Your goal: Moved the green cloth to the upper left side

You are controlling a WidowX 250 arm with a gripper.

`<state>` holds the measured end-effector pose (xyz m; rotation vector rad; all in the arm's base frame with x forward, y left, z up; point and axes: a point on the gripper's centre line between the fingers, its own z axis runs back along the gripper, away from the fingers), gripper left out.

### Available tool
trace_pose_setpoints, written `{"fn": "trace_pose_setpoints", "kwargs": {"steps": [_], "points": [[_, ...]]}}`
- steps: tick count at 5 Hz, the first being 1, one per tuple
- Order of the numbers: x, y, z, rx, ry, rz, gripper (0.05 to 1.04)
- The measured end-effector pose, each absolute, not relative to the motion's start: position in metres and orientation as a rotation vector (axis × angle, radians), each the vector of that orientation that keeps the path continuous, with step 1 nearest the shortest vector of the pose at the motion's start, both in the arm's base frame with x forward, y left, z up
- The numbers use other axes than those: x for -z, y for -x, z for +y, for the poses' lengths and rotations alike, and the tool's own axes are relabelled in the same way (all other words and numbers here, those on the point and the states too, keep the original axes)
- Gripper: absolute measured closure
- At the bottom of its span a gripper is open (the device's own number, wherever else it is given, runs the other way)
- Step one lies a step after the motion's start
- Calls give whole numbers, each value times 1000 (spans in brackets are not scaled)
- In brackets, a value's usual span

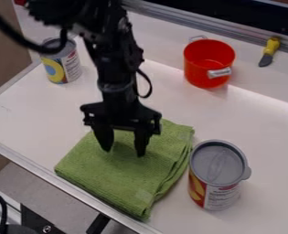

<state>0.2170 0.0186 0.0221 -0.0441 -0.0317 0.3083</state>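
A green cloth [109, 178] of finely textured fabric, folded into a roughly rectangular pad with layered edges, lies on the white desk [33, 121], just left of the cylindrical can with a grey lid [216, 180]. Left of that can, the black two-finger end effector [123, 153] hangs over the cloth, fingers parted; whether they touch it, I cannot tell.

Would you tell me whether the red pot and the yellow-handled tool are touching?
Apart: the camera view shows white counter between pot and tool.
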Motion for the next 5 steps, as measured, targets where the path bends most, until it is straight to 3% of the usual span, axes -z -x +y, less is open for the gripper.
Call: {"fn": "trace_pose_setpoints", "kwargs": {"steps": [1,2,3,5], "points": [[-20,-216,12,-279,86,-39,696],[-19,-219,8,-283,79,-66,919],[-16,-223,11,-296,59,-83,1028],[0,-232,15,-301,36,-72,1031]]}}
